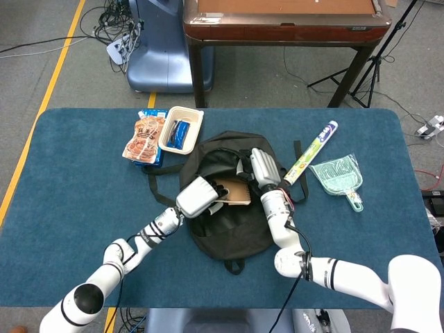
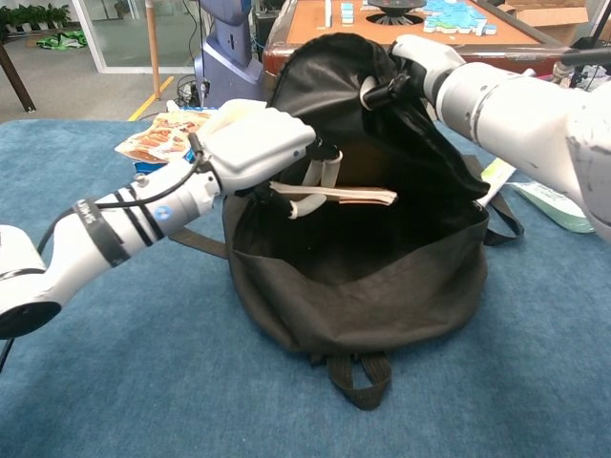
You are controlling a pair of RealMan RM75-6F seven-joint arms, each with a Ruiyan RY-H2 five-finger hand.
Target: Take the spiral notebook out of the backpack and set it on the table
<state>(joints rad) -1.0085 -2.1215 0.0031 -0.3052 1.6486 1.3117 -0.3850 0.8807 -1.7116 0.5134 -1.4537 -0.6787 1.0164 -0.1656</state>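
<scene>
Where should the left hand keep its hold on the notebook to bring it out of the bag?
Keep the pinch on the near edge of the spiral notebook, coming from the bag's open left side. It lies flat and level in the backpack mouth that the right hand holds open, so the left hand can likely slide it straight out.
</scene>
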